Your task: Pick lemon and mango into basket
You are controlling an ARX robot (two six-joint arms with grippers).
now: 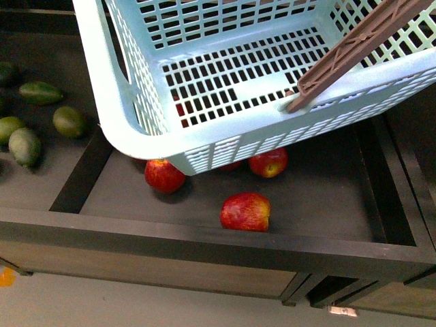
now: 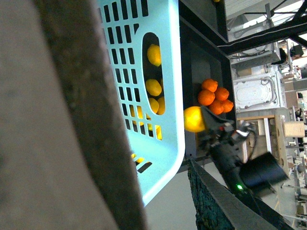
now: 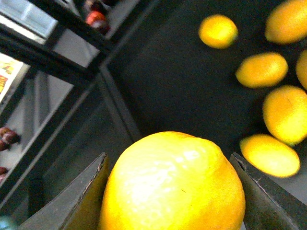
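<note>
The lemon (image 3: 172, 184) sits clamped between the jaws, more yellow fruits (image 3: 261, 69) lying beyond

You get even overhead light in the front view, dimmer toward 9 o'clock, with soft shadows under the apples (image 1: 245, 212). In the right wrist view, the lemon (image 3: 172, 187) glares and looks blurred.

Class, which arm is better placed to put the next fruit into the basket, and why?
Right. The right tool grips the lemon, and the left wrist view shows that fruit held close beside the basket. The left arm shows no fruit in its grasp.
</note>
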